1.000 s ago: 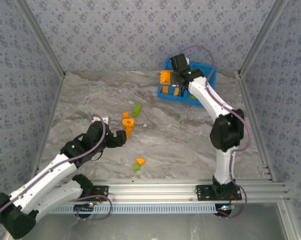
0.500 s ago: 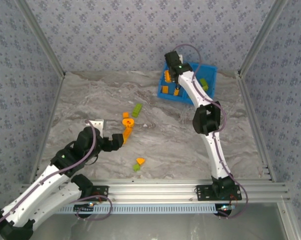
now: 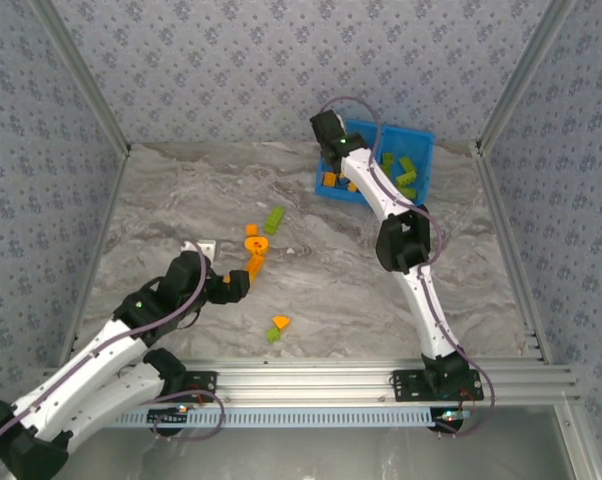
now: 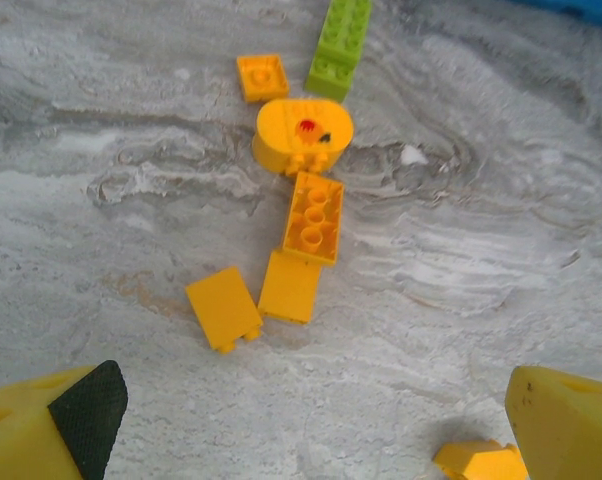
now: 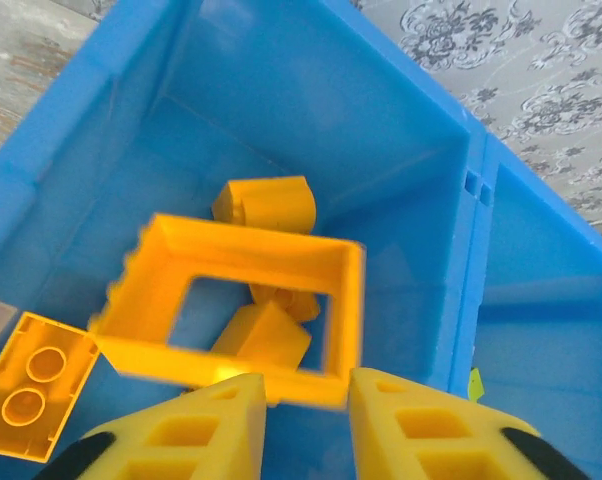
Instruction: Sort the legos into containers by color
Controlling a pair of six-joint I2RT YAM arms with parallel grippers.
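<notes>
Bricks part-sorted on a marbled table (image 3: 171, 200): the right gripper (image 5: 306, 395) hangs over the left compartment of the blue bin (image 5: 281, 90). Its fingers (image 5: 191, 430) sit close together with a blurred orange frame (image 5: 236, 270) at their tips, and we cannot tell whether they pinch it. Other orange bricks lie beneath, a 2-stud brick (image 5: 31, 385) among them. From above, the right arm crosses that compartment and hides part of it, while lime green bricks (image 3: 406, 172) sit in the right compartment. Well apart, the left gripper (image 4: 311, 420), fingers spread wide, hovers near 1 loose cluster: a green brick (image 4: 339, 45), a round orange piece (image 4: 303, 132), an oblong orange brick (image 4: 313, 217) and 2 flat orange tiles (image 4: 291, 287) just beside each other.
</notes>
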